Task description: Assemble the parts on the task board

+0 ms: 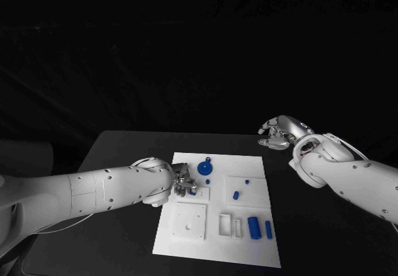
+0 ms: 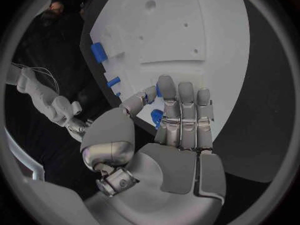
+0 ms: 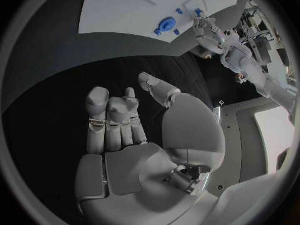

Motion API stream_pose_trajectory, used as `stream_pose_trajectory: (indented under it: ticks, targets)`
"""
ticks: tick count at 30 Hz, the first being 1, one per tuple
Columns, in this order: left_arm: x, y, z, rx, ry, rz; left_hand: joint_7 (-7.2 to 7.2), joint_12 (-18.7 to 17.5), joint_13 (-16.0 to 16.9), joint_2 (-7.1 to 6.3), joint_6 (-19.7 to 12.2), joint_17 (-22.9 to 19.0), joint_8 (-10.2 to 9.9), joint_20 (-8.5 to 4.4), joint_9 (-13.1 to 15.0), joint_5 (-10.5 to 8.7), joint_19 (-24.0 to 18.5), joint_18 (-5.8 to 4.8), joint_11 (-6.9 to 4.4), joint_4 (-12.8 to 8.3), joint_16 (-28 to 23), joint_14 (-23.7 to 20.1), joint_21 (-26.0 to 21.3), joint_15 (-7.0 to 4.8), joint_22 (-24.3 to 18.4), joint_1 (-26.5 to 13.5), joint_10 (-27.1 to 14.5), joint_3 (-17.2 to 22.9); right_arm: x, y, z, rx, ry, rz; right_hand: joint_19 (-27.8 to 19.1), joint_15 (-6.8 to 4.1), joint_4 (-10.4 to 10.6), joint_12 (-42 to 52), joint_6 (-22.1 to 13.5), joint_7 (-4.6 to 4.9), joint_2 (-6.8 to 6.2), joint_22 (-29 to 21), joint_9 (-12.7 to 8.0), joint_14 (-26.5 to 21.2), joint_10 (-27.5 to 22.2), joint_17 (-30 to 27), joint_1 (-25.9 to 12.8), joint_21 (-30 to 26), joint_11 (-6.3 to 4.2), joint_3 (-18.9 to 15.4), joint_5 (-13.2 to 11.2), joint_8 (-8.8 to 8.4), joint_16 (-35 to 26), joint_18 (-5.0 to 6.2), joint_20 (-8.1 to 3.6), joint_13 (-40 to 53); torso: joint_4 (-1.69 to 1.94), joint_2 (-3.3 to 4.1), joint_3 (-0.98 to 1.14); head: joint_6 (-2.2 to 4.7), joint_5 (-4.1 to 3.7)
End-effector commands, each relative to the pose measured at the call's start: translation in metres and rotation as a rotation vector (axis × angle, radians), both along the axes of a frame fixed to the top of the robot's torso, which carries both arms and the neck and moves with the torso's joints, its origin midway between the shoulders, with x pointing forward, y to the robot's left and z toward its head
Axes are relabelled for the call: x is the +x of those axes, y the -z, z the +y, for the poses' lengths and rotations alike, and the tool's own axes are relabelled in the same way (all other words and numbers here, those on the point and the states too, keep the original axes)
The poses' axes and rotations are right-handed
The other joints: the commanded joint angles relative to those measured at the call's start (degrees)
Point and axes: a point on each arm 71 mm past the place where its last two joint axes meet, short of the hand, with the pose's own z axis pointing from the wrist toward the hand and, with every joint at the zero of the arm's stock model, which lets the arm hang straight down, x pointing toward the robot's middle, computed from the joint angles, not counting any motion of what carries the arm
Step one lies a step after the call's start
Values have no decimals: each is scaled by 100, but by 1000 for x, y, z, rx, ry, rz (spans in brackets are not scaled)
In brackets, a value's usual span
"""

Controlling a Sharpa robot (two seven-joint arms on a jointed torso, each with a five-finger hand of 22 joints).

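My left hand [image 1: 184,183] sits over the board's [image 1: 249,253] left side, fingers on a small blue part [image 2: 157,117]; whether it is truly gripped I cannot tell. I'd seat it straight down, slowly, checking alignment before letting go. Just beyond it lies the blue disc [image 1: 205,168]; two blue bars [image 1: 255,227] lie nearer me. My right hand [image 1: 278,134] hovers off the board's far right corner, fingers curled, holding nothing.
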Motion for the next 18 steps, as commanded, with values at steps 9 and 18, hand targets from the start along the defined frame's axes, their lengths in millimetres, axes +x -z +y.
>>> stream_pose_trajectory:
  ticks: [9,18]
  targets:
    - [0,1,-2,5,13,5,-720,37,9,56,889,-17,10,-450,22,-12,38,-44,-105,10,27,-2,30,-44,90,27,-105,28,0,0,2,-6,-12,7,-14,-3,-6,2,18,46,20,7,-2,35,12,9,48,-40,-34,2,50,-7,-40,392,-42,-11,4,-1,1,5,-4]
    - [0,2,-3,13,20,17,-730,79,29,56,920,-29,12,-455,52,-50,42,-44,-107,14,62,10,48,-50,86,21,-93,21,-1,0,4,-6,-17,10,-11,-5,-9,7,25,43,25,9,-1,37,14,14,51,-41,-36,5,86,-5,-41,392,-45,-18,1,0,2,3,-4]
